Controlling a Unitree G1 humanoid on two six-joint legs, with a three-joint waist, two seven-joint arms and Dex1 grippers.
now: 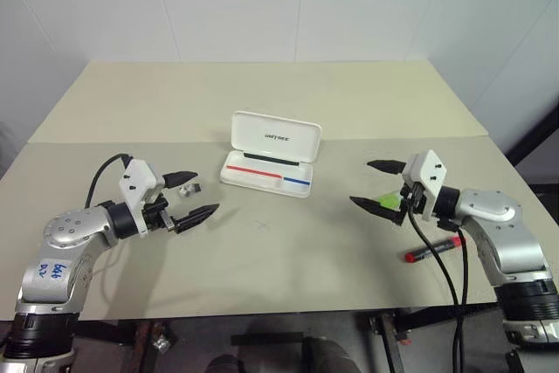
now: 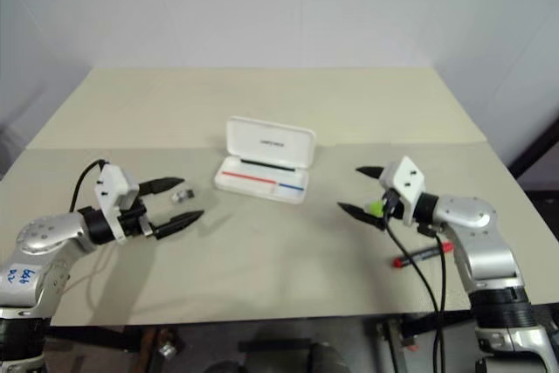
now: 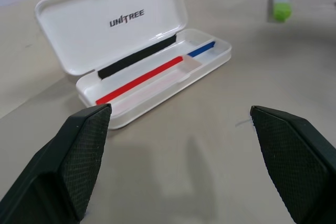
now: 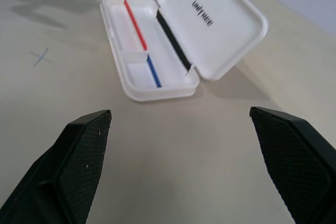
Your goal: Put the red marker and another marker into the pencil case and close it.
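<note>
1. Both grippers hovered above the table [image 1: 288,259] with nothing in them: the left gripper [image 1: 190,196] had its two black fingers spread wide apart, and the right gripper [image 1: 377,185] too.
2. The red marker [image 1: 432,249] lay flat on the table on the robot's right, below and behind the right gripper's fingers, near the forearm and not touched by anything.
3. The green highlighter [image 1: 389,203] lay just beside the lower finger of the right gripper; I cannot tell if the finger touched it, but the fingers were not closed on it.
4. The pencil case [image 1: 267,176] stood open between the two grippers, ahead of both pairs of fingertips and well apart from them. Its lid was raised and the tray with the red and blue stripe looked empty.
5. A small dark and silver object [image 1: 189,189] lay near the left gripper's fingers; what it was I cannot tell.
6. I judged that no marker was picked yet, so the task was at its first step.
7. The next move probably called for the right gripper to lower around one marker, close across its body, then carry it to the tray.
</note>
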